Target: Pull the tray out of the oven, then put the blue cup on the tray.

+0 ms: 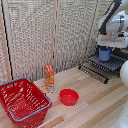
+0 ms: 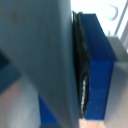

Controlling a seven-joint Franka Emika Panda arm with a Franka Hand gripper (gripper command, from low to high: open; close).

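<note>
The small plain blue cylindrical cup (image 1: 104, 53) is hanging upright under the robot's hand (image 1: 105, 49), at the exterior view's right side, directly above the flat dark metal tray of thin parallel wires (image 1: 117, 62). The tray is lying pulled out toward the front, over the dropped-down door with its bar handle (image 1: 93, 72); the body of the oven is mostly hidden behind the white arm, so I cannot describe it well. In the wrist view one grey finger (image 2: 50, 60) is pressing its dark pad against the blue wall of the cup (image 2: 97, 70), so the hand is closed on the cup and is gripping it by the rim.

The important relation is vertical: the tray is lying straight below the cup, and the cup's long axis is standing upright. Whether the cup's bottom is already touching the wires, I cannot tell. In my judgement the pulling step is done and only the lowering and releasing is remaining.

On the light wooden desk (image 1: 95, 102), well apart, a red plastic basket (image 1: 22, 102), an orange carton (image 1: 49, 77) and a red bowl (image 1: 69, 96) are standing.
</note>
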